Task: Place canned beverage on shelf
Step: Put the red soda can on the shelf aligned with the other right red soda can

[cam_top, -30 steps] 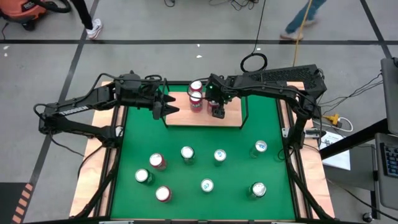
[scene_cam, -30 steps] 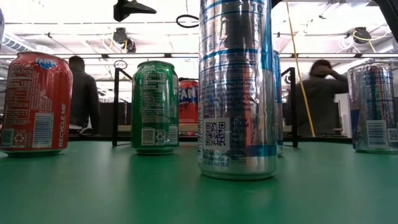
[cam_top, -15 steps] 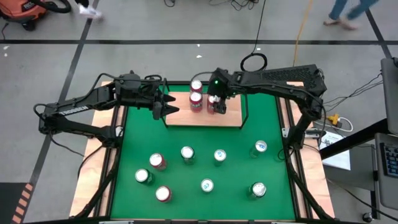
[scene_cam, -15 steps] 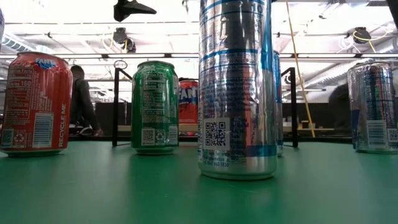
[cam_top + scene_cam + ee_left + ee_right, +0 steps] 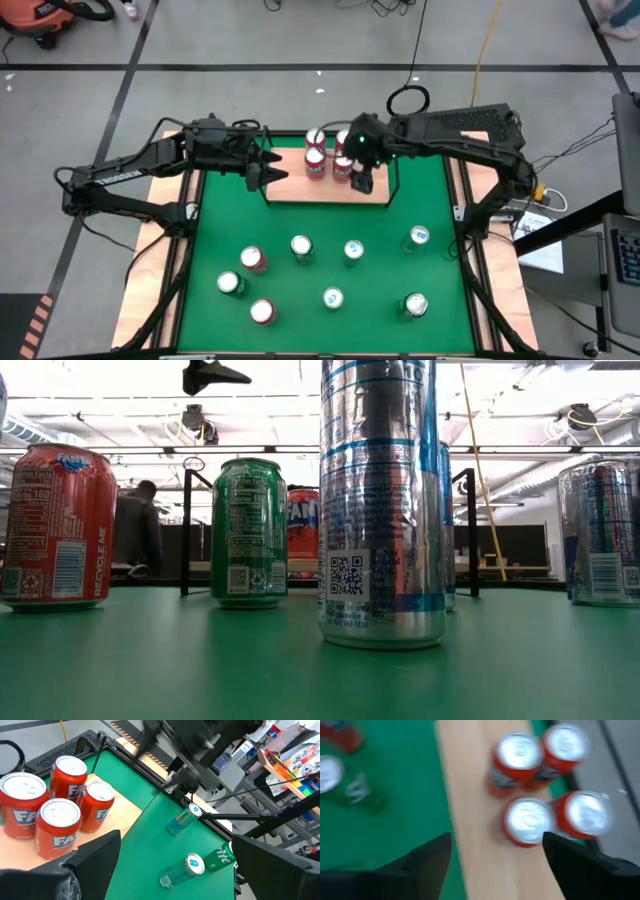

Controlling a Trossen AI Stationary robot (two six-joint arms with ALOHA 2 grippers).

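Right gripper (image 5: pixel 361 183) above the right part of the shelf (image 5: pixel 375 193), fingers spread apart, nothing between them; in the right wrist view both dark fingers (image 5: pixel 427 862) wide, with bare board and can tops showing in the gap. Just left of that gripper, four red cans (image 5: pixel 318 155) upright on the light-wood board, clustered touching or nearly touching one another, silver tops up. Same four red cans seen in the left wrist view at the far-left part of the board.

Left gripper (image 5: pixel 270 171) at the shelf's left edge, fingers wide apart, holding nothing, near the red cluster but not touching it.

Nearer, on the green mat (image 5: pixel 380 240), eight more cans standing well apart from one another: one red can (image 5: pixel 253 260) and another red can (image 5: pixel 263 312) on the left, a green can (image 5: pixel 231 284) beside them, the rest silver-topped toward the right. A tall silver-blue can (image 5: pixel 381 500) closest to the low camera.

A person (image 5: pixel 138 532) standing in the room beyond the table's far side.
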